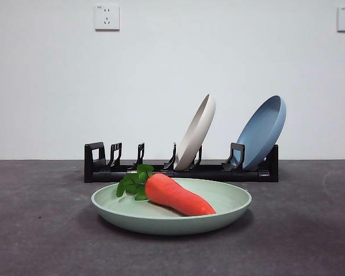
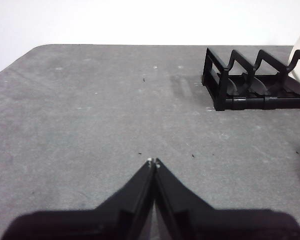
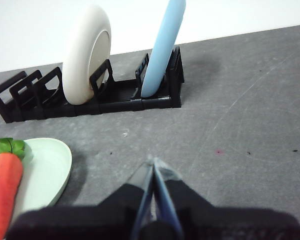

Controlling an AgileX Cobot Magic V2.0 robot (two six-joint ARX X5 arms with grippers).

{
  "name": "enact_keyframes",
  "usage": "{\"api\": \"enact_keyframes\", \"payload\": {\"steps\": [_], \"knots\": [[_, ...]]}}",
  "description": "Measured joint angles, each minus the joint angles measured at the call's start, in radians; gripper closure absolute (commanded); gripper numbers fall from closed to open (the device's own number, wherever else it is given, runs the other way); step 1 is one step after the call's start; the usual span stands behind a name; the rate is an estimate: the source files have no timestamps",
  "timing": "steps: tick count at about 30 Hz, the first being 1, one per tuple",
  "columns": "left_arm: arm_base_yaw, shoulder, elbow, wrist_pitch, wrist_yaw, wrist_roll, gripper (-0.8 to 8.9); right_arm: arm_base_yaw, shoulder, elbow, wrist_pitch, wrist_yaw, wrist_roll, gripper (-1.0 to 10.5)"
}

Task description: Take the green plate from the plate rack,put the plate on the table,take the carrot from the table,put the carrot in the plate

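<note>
The green plate (image 1: 171, 213) lies flat on the table (image 1: 34, 230) in front of the plate rack (image 1: 181, 169). The carrot (image 1: 178, 195) lies in the plate, its leaves toward the left. In the right wrist view the plate (image 3: 45, 172) and the carrot (image 3: 4, 192) show beside my right gripper (image 3: 154, 162), which is shut and empty over bare table. My left gripper (image 2: 153, 161) is shut and empty over bare table, apart from the rack's end (image 2: 255, 82). Neither gripper shows in the front view.
A cream plate (image 1: 195, 132) and a blue plate (image 1: 263, 132) stand tilted in the rack; they also show in the right wrist view, cream (image 3: 86, 52) and blue (image 3: 162, 47). A white wall with two sockets stands behind the table.
</note>
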Motion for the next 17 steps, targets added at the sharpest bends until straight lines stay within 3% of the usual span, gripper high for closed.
{"api": "enact_keyframes", "payload": {"steps": [17], "knots": [[0.0, 0.0, 0.0, 0.0, 0.0, 0.0, 8.17, 0.0, 0.0, 0.0, 0.0, 0.0, 0.014, 9.5]]}}
